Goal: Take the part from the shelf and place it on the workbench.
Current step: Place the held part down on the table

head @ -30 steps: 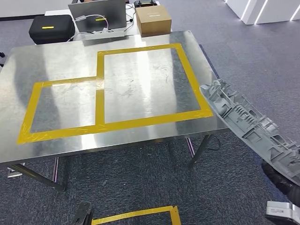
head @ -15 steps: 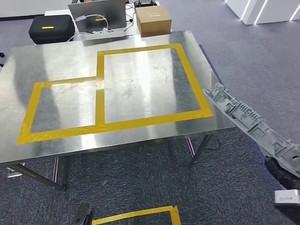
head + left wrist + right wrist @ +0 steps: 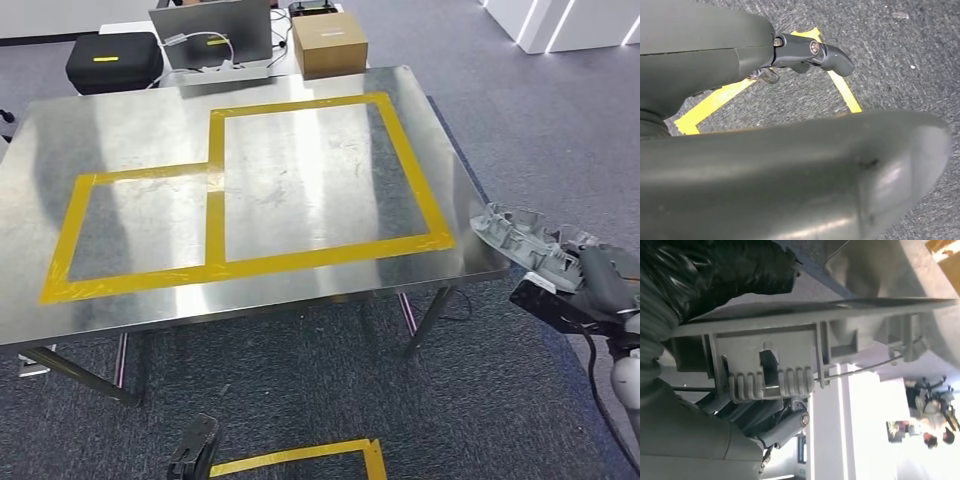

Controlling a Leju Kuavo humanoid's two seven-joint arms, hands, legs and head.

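Note:
The workbench [image 3: 302,45] is a steel table top marked with two yellow tape rectangles [image 3: 219,215]. The part [image 3: 521,238] is a long grey ribbed plastic moulding. My right hand [image 3: 600,285] grips it at its near end, off the table's right side by the front corner. The part's far tip lines up with the table's right edge. In the right wrist view the part [image 3: 791,355] runs across the picture, with the dark thumb [image 3: 723,270] on one side and the grey fingers [image 3: 696,440] on the other. My left hand [image 3: 810,50] hangs over the carpet, fingers stretched out, holding nothing.
Behind the table stand a black case [image 3: 113,60], a grey laptop-like unit [image 3: 215,30] with cables and a cardboard box [image 3: 328,42]. Yellow tape [image 3: 294,460] marks the grey carpet in front of the table. White blocks [image 3: 558,20] stand at the far right.
My right hand has risen into view and turned the part, which now looks shorter and flatter. Its far tip has drawn back to the right, towards the table's front corner.

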